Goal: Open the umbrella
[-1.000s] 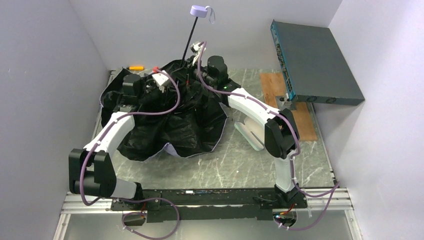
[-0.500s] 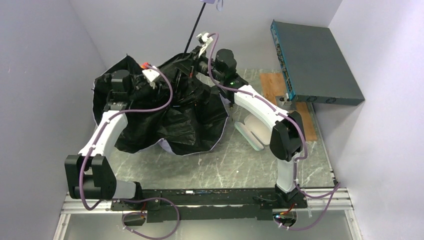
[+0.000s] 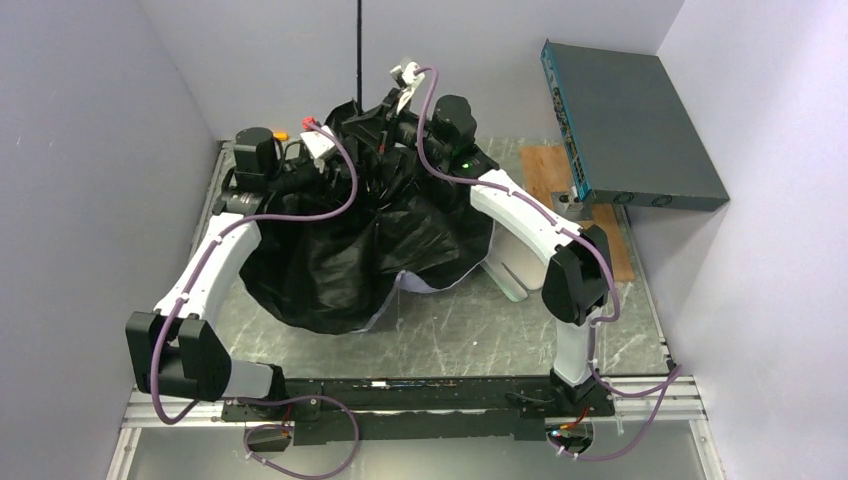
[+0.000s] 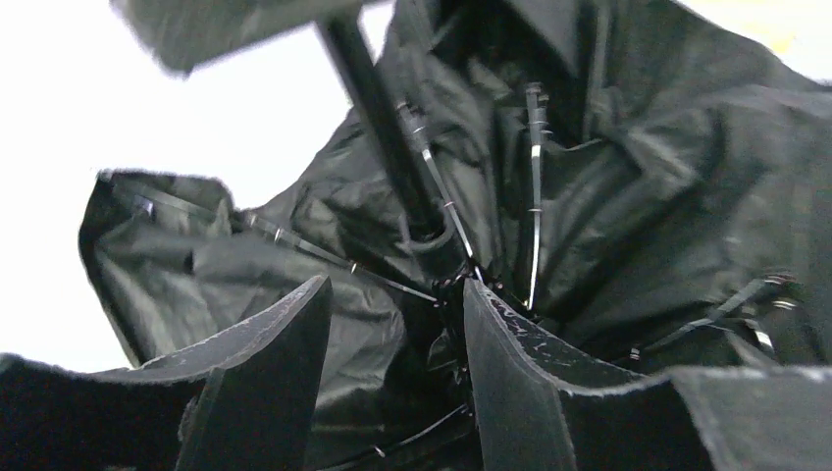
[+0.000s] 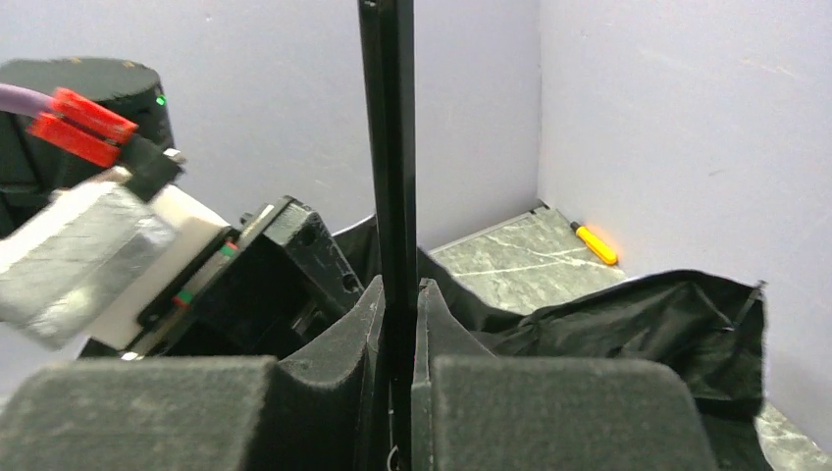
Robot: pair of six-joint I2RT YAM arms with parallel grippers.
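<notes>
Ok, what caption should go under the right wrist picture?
The right gripper pinches the umbrella by its thin black shaft, black lining crumpled behind.

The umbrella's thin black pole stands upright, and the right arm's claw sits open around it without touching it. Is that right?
Not quite. The right gripper is not open: it is shut on the pole, with both fingers pressed against it, as the right wrist view shows. The rest holds: the pole of the umbrella does stand upright.
</notes>
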